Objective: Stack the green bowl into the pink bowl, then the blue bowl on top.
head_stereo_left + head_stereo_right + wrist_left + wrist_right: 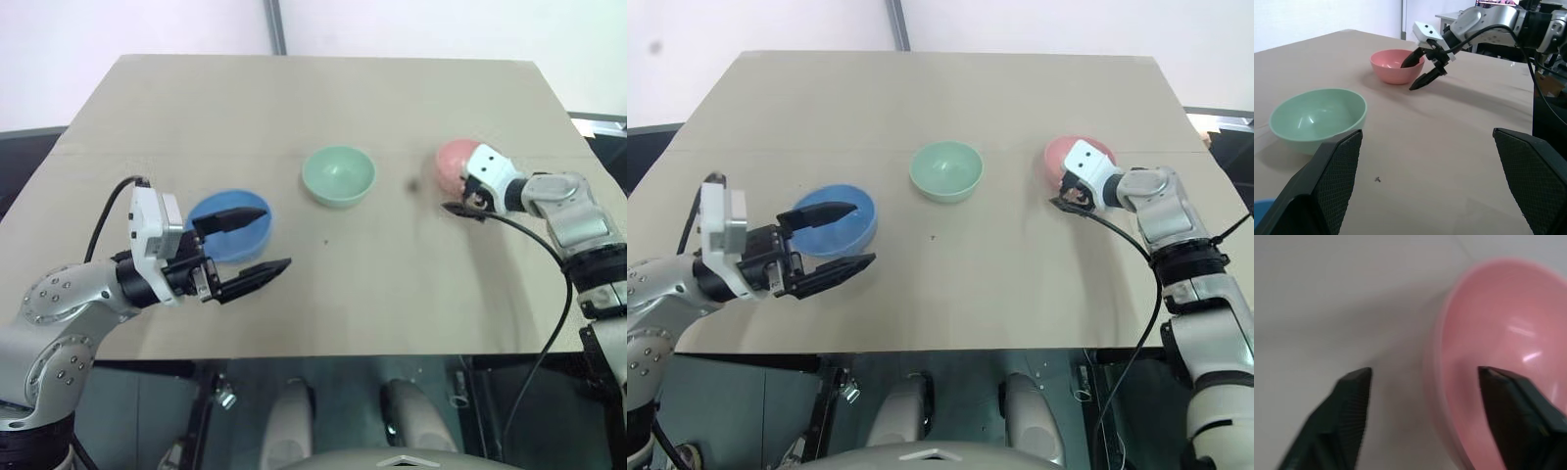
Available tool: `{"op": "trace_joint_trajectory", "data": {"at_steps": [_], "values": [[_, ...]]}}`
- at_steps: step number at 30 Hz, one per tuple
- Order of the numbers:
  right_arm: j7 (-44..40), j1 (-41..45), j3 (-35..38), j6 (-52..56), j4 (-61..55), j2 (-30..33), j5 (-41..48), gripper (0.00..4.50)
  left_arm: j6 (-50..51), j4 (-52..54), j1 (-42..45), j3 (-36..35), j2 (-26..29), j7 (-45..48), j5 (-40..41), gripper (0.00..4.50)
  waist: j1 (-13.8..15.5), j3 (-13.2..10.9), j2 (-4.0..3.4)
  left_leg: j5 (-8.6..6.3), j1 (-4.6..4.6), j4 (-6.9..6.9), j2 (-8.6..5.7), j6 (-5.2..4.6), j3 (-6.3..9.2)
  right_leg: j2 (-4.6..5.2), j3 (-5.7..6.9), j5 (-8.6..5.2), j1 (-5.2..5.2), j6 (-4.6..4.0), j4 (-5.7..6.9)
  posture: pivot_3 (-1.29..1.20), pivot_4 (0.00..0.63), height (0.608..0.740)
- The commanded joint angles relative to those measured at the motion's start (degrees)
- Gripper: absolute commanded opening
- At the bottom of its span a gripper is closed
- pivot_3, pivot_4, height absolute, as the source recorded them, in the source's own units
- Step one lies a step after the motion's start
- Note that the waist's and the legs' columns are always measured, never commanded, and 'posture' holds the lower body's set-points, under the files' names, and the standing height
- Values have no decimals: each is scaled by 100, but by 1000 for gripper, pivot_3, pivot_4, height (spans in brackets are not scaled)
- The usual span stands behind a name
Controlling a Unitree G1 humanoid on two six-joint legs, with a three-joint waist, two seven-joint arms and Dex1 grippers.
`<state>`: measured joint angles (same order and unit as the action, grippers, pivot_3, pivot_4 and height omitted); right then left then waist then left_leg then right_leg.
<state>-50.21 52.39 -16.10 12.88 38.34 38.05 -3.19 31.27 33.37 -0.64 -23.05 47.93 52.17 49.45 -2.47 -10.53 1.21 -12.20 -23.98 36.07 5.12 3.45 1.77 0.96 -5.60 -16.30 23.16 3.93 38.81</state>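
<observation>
Three bowls stand in a row on the tan table (294, 98): the blue bowl (240, 243) at the left, the green bowl (338, 174) in the middle, and the pink bowl (453, 162) at the right. My left gripper (278, 237) hovers open at the blue bowl's near right side. Its upper finger reaches over the bowl and nothing is between the fingers. My right gripper (1424, 372) is open and straddles the pink bowl's (1498, 333) near rim. One finger is inside the bowl and the other outside, seen also in the left wrist view (1407, 77).
The table's front edge (323, 354) runs just below my arms. A black cable (549, 264) hangs from my right arm past that edge. Bare table surface lies between the bowls and behind them up to the far edge.
</observation>
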Motion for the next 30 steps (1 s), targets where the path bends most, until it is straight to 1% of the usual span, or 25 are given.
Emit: {"op": "trace_joint_trajectory", "data": {"at_steps": [1,4,5,7,8,10,12,14,17,19,23,25,26,29,30], "values": [[-107,374,30,-347,367,-68,-192,1743,-57,307,-96,-184,15,-61,72,4500,-8,-1,-2,0,1,1,0,0,0,0,0,0,0,0,3,0,150,740],[-186,440,20,-591,449,-117,-304,202,-78,328,-138,-190,-12,-113,81,4500,-6,-2,-3,0,4,3,0,0,1,-1,0,0,-1,0,8,0,150,740],[-165,443,24,-699,426,-130,-344,84,-92,327,-150,-183,-18,-117,71,4500,-6,-2,-3,0,4,5,0,0,1,-1,0,0,-1,1,10,0,150,740],[-121,409,-30,-1066,257,-86,-498,84,-111,321,-161,-175,-27,-128,66,4500,-5,-4,-7,0,5,5,0,0,1,-1,0,1,-1,1,11,0,150,740],[-253,327,-24,-1087,-31,-57,-465,84,-117,297,-160,-173,-42,-139,70,4500,-5,-5,-8,0,4,6,0,0,1,0,0,1,-1,1,10,0,150,740],[-696,40,58,-932,-1001,-32,-155,84,-162,241,-216,-175,-60,-91,31,4500,0,-7,-11,0,3,5,0,0,1,0,0,1,-1,1,9,0,150,740],[-1100,-387,59,-497,-2198,10,158,84,-200,200,-333,-203,-69,-30,-23,4500,-3,-7,-12,0,3,0,1,0,3,-1,1,1,0,1,8,0,150,740],[-1293,-848,3,137,-3395,-10,435,84,-257,149,-454,-228,-94,15,-95,4500,3,-7,-13,0,3,-7,2,0,6,-2,4,0,0,1,7,0,150,740],[-1144,-1496,-261,889,-4893,-234,538,84,-470,-23,-712,-248,-154,135,-356,4500,19,-6,-12,0,2,-3,1,0,8,-1,7,0,-1,1,7,0,150,740],[-895,-1795,-536,1368,-5550,-441,353,84,-575,-108,-879,-289,-195,200,-457,4500,12,-6,-13,0,4,1,1,0,9,-1,8,0,-2,1,12,0,150,740],[-616,-1827,-745,1983,-5875,-634,166,84,-647,-142,-973,-378,-205,243,-512,4500,21,-6,-12,0,4,21,1,1,8,-2,7,0,-2,2,17,0,150,740],[-542,-1769,-844,2132,-5917,-688,98,84,-654,-143,-974,-395,-216,225,-509,4500,32,-2,-6,1,5,33,1,1,9,-1,8,0,-10,2,17,0,150,740],[-510,-1740,-903,2186,-5910,-725,61,84,-664,-135,-986,-399,-223,223,-511,4500,29,0,-2,1,10,37,1,1,9,-1,8,-10,-15,-14,17,0,150,740],[-524,-1650,-1088,2296,-5764,-793,-4,84,-665,-69,-1000,-368,-247,174,-523,4500,16,1,-1,1,11,34,1,1,9,-2,7,-4,-14,-7,18,0,150,740],[-506,-1629,-1136,2273,-5701,-810,-45,470,-663,-46,-1006,-361,-253,162,-525,4500,15,1,-1,1,11,30,2,1,9,-2,6,1,-12,2,18,0,150,740]]}}
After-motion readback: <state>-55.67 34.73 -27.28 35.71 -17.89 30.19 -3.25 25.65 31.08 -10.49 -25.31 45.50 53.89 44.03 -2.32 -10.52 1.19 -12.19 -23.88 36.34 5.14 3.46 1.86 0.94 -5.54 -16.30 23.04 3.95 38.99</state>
